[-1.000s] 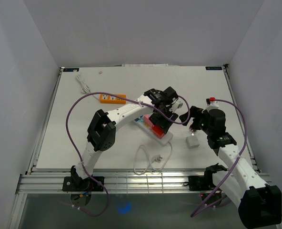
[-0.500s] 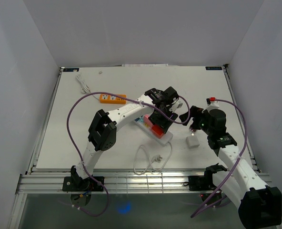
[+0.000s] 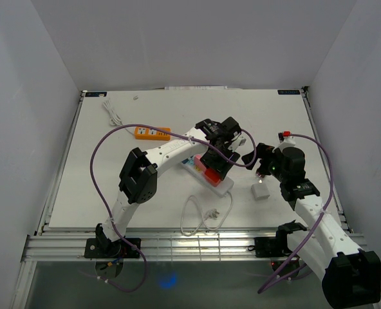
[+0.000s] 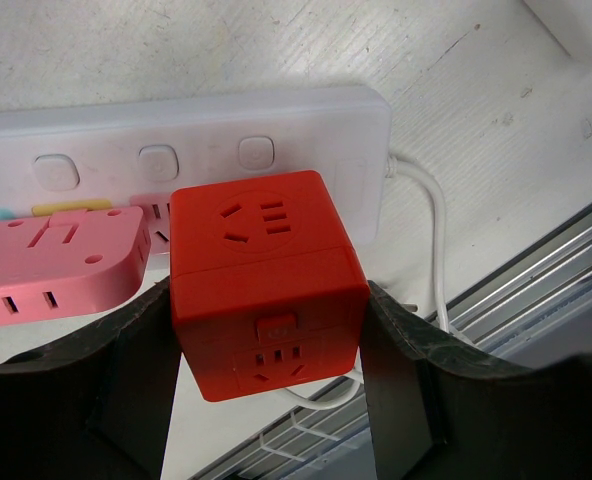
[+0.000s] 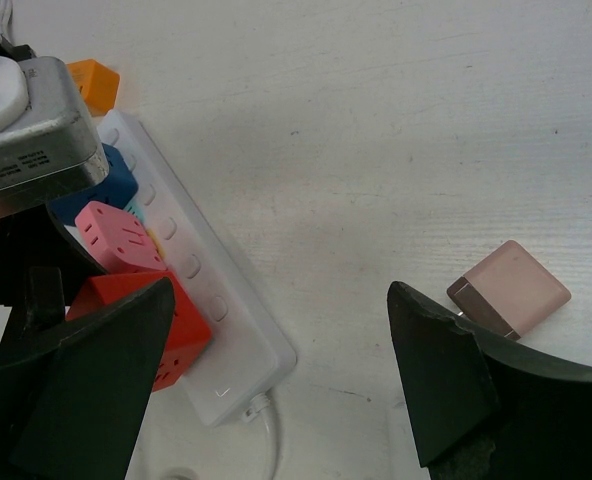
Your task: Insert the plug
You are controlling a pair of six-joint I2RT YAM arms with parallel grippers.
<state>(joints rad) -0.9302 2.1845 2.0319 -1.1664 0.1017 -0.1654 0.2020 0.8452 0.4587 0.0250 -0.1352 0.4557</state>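
Left wrist: left pincer (image 4: 266,372) clamps red cube plug (image 4: 264,270) at power strip (image 4: 176,120) (pink adapter (image 4: 61,255) beside); right pincer (image 5: 281,345) spread apart.

The cube plug (image 4: 266,285) is showing bright red all over, its socket slots reading dark. The power strip (image 4: 176,130) is showing plain white, carrying a pink adapter (image 4: 56,255) and a blue adapter (image 5: 86,190). To the right, a charger block (image 5: 509,290) is showing pale pink. Far left, a small strip (image 3: 152,133) is glowing orange. Purple cables (image 3: 91,158) are looping over the white table (image 3: 274,122).
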